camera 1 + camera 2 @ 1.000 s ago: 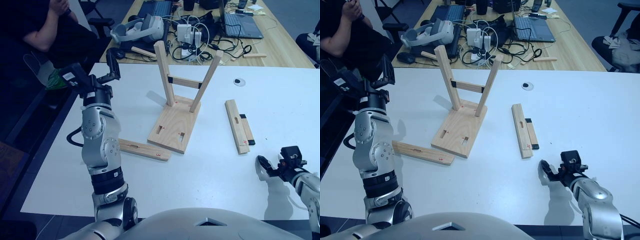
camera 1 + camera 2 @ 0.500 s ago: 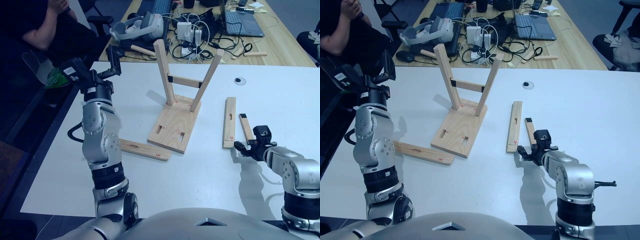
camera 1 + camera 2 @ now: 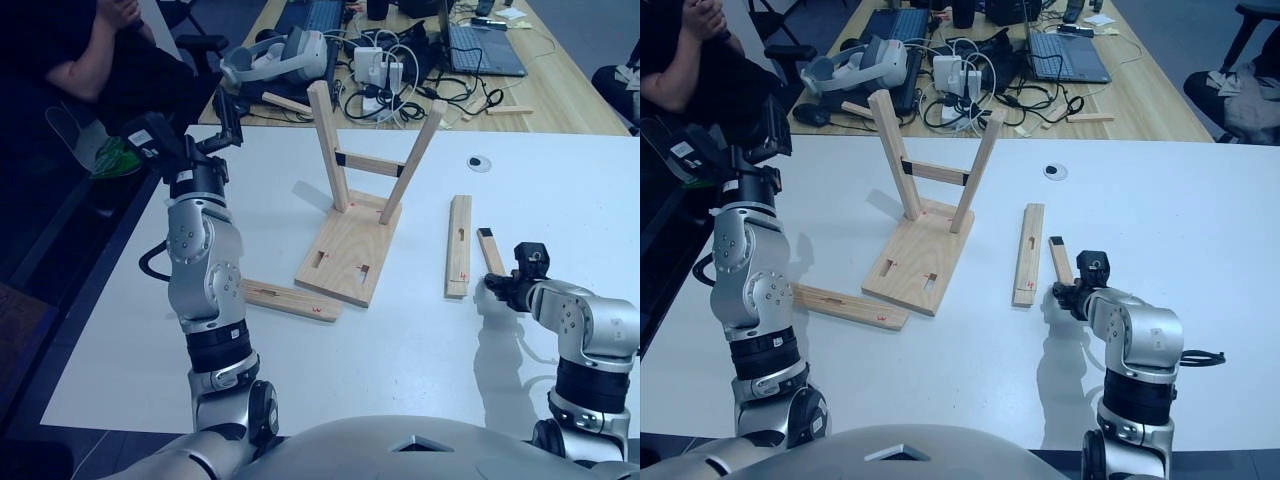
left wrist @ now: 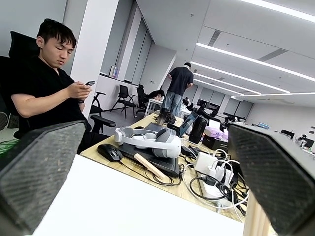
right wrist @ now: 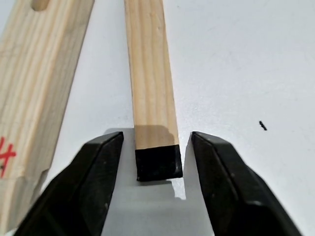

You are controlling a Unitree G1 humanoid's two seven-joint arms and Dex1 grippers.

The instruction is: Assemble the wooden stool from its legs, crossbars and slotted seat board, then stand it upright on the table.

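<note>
In the left eye view your right pincer [image 3: 497,290] has swung in from the lower right to the black-tipped near end of the crossbar [image 3: 489,252], right of centre on the tabletop [image 3: 400,360], and the loose leg [image 3: 458,245] beside it now lies clear, so a grasp looks next; the seat board [image 3: 350,245] with 2 legs stands mid-frame. The left wrist view has the left pincer [image 4: 157,162] spread wide, empty. In the right wrist view the right pincer's fingers [image 5: 88,172] straddle the black tip, unclosed; red pen marks on the leg read '4'.
</note>
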